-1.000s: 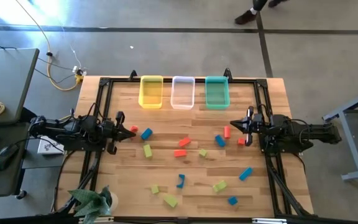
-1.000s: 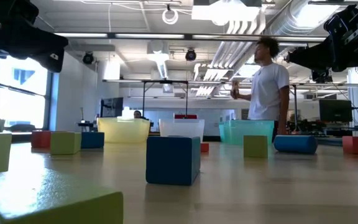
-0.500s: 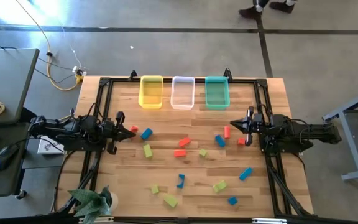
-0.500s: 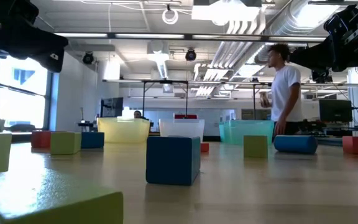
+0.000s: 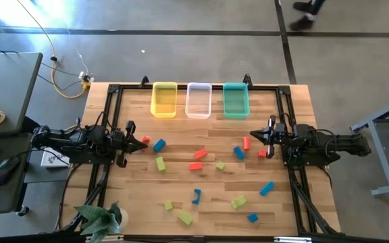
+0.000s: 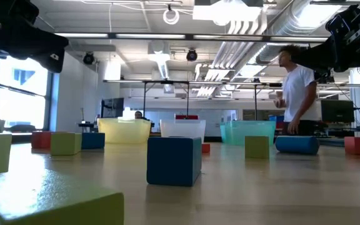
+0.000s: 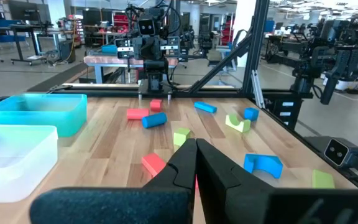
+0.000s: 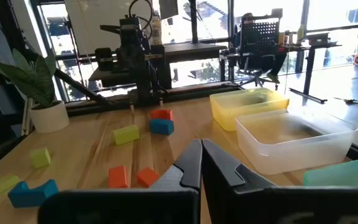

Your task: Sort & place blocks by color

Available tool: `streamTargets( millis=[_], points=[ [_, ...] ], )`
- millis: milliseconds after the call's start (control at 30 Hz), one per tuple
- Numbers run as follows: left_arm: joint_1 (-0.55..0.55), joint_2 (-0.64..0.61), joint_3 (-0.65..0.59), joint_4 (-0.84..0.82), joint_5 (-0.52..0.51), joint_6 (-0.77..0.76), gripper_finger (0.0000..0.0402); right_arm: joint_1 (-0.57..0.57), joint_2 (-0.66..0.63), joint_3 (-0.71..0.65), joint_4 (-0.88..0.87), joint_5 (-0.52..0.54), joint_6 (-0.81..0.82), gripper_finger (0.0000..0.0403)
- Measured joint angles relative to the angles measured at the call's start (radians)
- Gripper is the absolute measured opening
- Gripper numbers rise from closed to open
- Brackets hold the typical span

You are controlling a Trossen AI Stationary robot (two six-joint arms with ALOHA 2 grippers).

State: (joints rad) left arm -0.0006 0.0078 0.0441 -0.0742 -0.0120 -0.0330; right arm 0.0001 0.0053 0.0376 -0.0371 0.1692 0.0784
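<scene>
Small blue, red-orange and yellow-green blocks lie scattered flat on the wooden table (image 5: 208, 209), among them a blue block (image 5: 159, 144), a red bar (image 5: 195, 166) and a green block (image 5: 185, 217). My left gripper (image 5: 142, 142) waits shut at the table's left edge, level above the wood, beside a red block (image 5: 144, 140). My right gripper (image 5: 251, 135) waits shut at the right edge, next to an upright red block (image 5: 246, 142). Each wrist view shows its own fingers (image 7: 196, 163) (image 8: 201, 160) closed with nothing between them.
A yellow bin (image 5: 164, 99), a clear bin (image 5: 198, 100) and a teal bin (image 5: 236, 100) stand in a row at the far edge. A potted plant (image 5: 100, 219) sits at the near left corner. A person (image 6: 295, 94) walks behind the table.
Both arms have kept still and no block has moved. The person behind the table has walked toward the right.
</scene>
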Motion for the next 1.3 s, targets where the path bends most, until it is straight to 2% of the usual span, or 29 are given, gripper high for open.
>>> streamTargets(
  millis=[700, 1033, 1300],
  points=[
    [0.0, 0.0, 0.0, 0.0, 0.0, -0.001, 0.0, 0.0, 0.0, 0.0, 0.0, 0.0, 0.0, 0.0],
    [0.0, 0.0, 0.0, 0.019, 0.0, -0.22, 0.0, 0.0, 0.0, 0.0, 0.0, 0.0, 0.0, 0.0],
    [0.0, 0.0, 0.0, 0.074, 0.0, -0.244, 0.0, 0.0, 0.0, 0.0, 0.0, 0.0, 0.0, 0.0]
  ],
)
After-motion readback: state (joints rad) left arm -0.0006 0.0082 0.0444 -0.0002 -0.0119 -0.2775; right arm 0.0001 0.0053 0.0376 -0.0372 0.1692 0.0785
